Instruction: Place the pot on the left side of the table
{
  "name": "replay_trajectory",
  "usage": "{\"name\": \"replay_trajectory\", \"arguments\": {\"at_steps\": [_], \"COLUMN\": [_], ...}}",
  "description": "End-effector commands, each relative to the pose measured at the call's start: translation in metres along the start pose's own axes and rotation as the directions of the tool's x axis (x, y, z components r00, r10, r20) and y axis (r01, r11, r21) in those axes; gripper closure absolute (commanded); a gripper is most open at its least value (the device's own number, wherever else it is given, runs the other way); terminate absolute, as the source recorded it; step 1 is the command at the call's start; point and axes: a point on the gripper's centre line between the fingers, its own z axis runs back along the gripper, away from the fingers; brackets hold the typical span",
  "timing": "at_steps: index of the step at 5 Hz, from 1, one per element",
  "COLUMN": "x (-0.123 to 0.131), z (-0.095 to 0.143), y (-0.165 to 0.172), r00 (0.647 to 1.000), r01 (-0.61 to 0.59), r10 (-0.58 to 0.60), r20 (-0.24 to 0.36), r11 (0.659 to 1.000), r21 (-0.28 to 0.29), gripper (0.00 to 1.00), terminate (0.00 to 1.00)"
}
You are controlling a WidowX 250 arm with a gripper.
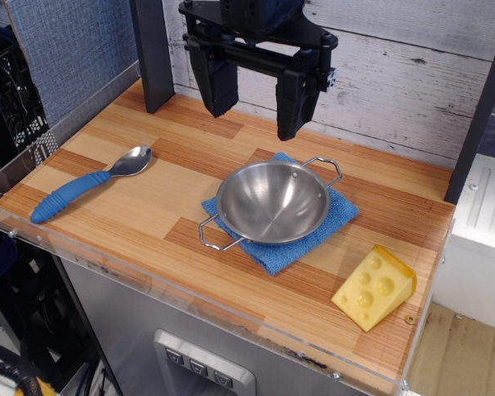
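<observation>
The pot (pixel 272 202) is a shallow shiny steel bowl with two wire loop handles. It sits on a blue cloth (pixel 330 216) at the middle right of the wood-plank table (pixel 148 214). My gripper (pixel 254 111) hangs above the table's far side, behind and above the pot, not touching it. Its two black fingers (pixel 219 82) stand wide apart and hold nothing.
A blue-handled metal spoon (pixel 87 186) lies on the left side of the table. A yellow cheese wedge (pixel 374 287) sits at the front right corner. A clear acrylic rim (pixel 190 301) runs along the front edge. A dark post (pixel 153 54) stands at the back left.
</observation>
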Motion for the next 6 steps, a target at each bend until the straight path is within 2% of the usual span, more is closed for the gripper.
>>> {"name": "replay_trajectory", "arguments": {"at_steps": [1, 2, 4, 6], "x": [0.0, 0.007, 0.009, -0.001], "z": [0.0, -0.023, -0.077, -0.104], "y": [0.0, -0.003, -0.024, -0.02], "r00": [1.0, 0.999, 0.999, 0.997], "r01": [0.0, 0.001, 0.039, 0.045], "r10": [0.0, -0.001, -0.038, -0.041], "r20": [0.0, -0.035, -0.031, -0.065], "r11": [1.0, 1.0, 0.998, 0.997], "r21": [0.0, 0.003, 0.038, 0.055], "gripper": [0.0, 0.0, 0.0, 0.0], "terminate": [0.0, 0.0, 0.0, 0.0]}}
